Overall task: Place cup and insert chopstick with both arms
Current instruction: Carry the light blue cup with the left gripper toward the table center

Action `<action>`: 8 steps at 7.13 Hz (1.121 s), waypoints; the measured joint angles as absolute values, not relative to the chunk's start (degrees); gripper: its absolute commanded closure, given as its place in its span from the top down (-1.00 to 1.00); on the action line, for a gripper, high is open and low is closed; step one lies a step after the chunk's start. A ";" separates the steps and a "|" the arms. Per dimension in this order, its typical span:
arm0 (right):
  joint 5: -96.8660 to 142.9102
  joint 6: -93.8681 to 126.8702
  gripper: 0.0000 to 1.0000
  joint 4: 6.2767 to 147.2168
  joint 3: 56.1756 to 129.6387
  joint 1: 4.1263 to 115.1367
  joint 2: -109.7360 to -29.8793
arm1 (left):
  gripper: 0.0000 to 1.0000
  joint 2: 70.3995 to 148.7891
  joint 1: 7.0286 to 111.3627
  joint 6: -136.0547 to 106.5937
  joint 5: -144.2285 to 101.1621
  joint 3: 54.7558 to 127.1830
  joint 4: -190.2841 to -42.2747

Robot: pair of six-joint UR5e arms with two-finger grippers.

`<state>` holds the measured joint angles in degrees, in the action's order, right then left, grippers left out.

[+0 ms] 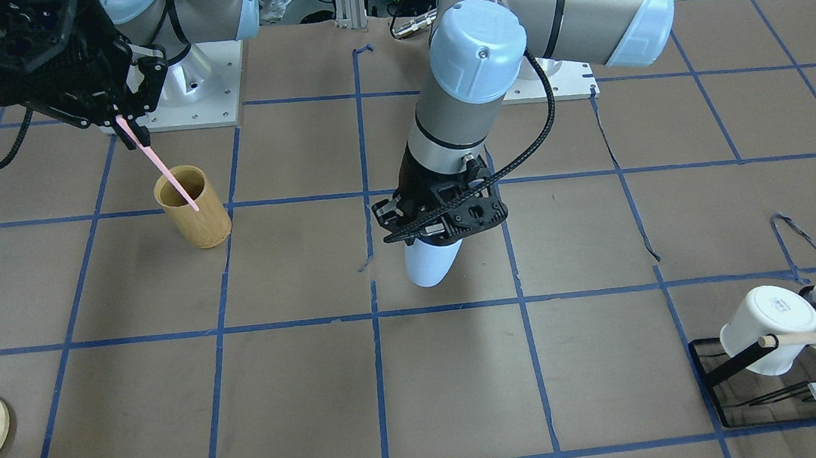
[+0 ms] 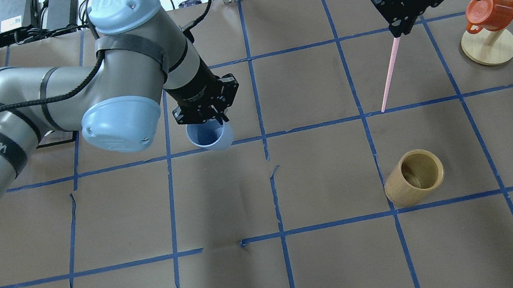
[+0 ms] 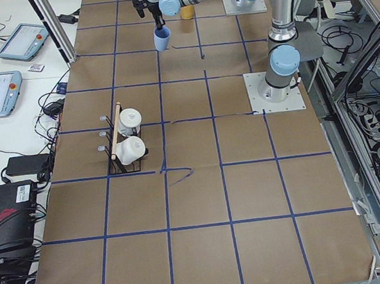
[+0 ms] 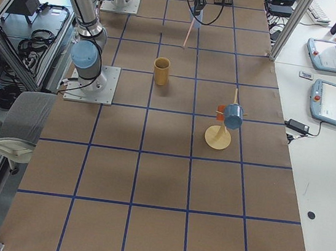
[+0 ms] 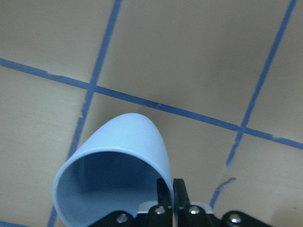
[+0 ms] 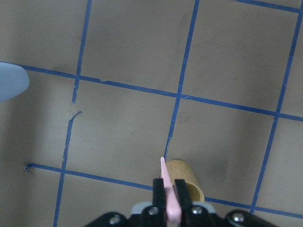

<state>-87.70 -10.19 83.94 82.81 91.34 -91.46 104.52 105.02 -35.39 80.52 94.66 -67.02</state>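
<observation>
Nearest to me, on my right, an upright cylindrical bamboo cup (image 2: 414,177) stands on the brown paper table top (image 2: 325,179), which is marked into squares by blue tape lines (image 2: 260,112). The cup's open mouth faces up and it sits just beside a crossing of the tape.

Farther out and a little left of centre, my left gripper (image 2: 210,119) is closed on the rim of a pale blue plastic cup (image 2: 209,135). One finger is inside the wall and the other outside. The cup hangs tilted, mouth towards me and rounded base pointing away and down. The base is clear of the paper.

At about that depth on my right, beyond the bamboo cup, my right gripper (image 2: 395,32) is raised above the table and pinches the upper end of a thin pink chopstick (image 2: 389,73). The chopstick slants down with its tip free in the air. It is outside the bamboo cup and well apart from it in the overhead view.

Far right, an orange mug (image 2: 490,13) hangs on a wooden mug tree (image 2: 489,47) with a round base. Far left, two white cups (image 1: 768,331) hang upside down on a black wire rack (image 1: 718,367).
</observation>
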 measured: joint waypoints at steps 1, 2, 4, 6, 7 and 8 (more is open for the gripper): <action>-87.65 -10.33 -1.00 84.80 84.07 91.54 -91.46 | -1.00 107.24 105.99 -36.91 80.33 92.15 -66.12; -87.63 -10.43 -1.00 85.68 85.51 91.56 -91.62 | -1.00 109.85 106.95 -37.80 80.32 90.31 -64.92; -87.59 -10.53 -1.00 87.11 86.89 91.62 -91.92 | -1.00 113.41 108.52 -38.34 80.15 88.49 -63.63; -87.62 -10.77 -1.00 87.76 87.24 91.60 -91.81 | -1.00 114.69 110.20 -38.50 80.28 88.07 -64.20; -87.61 -10.82 -1.00 87.79 87.31 91.60 -91.70 | -1.00 115.20 110.69 -38.64 80.28 88.04 -64.39; -87.57 -10.84 -1.00 87.82 87.37 91.62 -91.64 | -1.00 115.82 110.94 -38.80 80.24 88.01 -64.32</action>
